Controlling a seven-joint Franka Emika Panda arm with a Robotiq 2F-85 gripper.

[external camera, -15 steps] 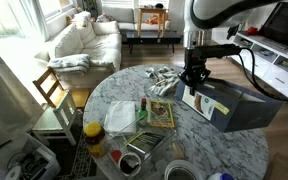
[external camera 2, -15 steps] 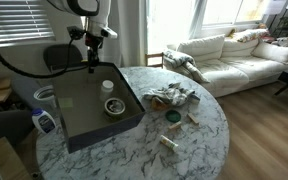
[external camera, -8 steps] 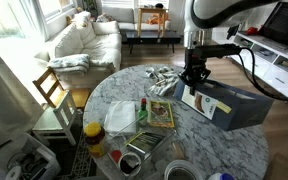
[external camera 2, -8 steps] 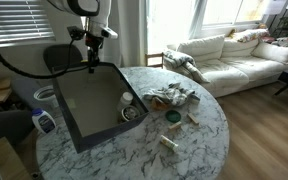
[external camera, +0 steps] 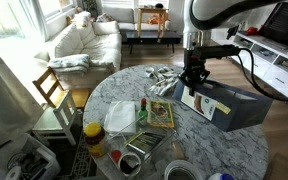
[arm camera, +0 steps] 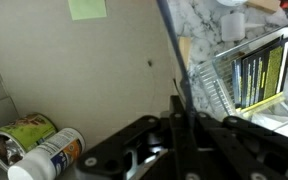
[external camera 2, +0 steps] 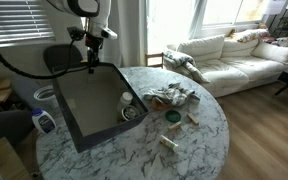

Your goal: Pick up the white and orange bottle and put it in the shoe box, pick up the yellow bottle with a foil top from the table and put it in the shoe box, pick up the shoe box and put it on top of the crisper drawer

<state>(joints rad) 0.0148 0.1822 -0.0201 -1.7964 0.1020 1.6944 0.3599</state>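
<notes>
My gripper (external camera: 192, 76) is shut on a side wall of the dark grey-blue shoe box (external camera: 234, 108). The box also shows tilted, one end raised, in an exterior view (external camera 2: 89, 100). In the wrist view the fingers (arm camera: 179, 112) pinch the thin box wall (arm camera: 169, 40) over the beige inside. Two bottles lie in the box's low corner (external camera 2: 130, 108): the yellow bottle with a foil top and the white and orange bottle (arm camera: 54, 155). The translucent crisper drawer (external camera: 121, 118) stands on the marble table to the left of the box.
The round marble table (external camera: 184, 145) also holds a booklet (external camera: 160, 114), a crumpled cloth (external camera: 164, 78) and an orange jar (external camera: 92, 136). A wooden chair (external camera: 52, 92) and a sofa (external camera: 84, 40) stand beyond it.
The shoe box has tilted up on the gripper's side, and the two bottles have slid to its lower corner. Little has moved in the last half second.
</notes>
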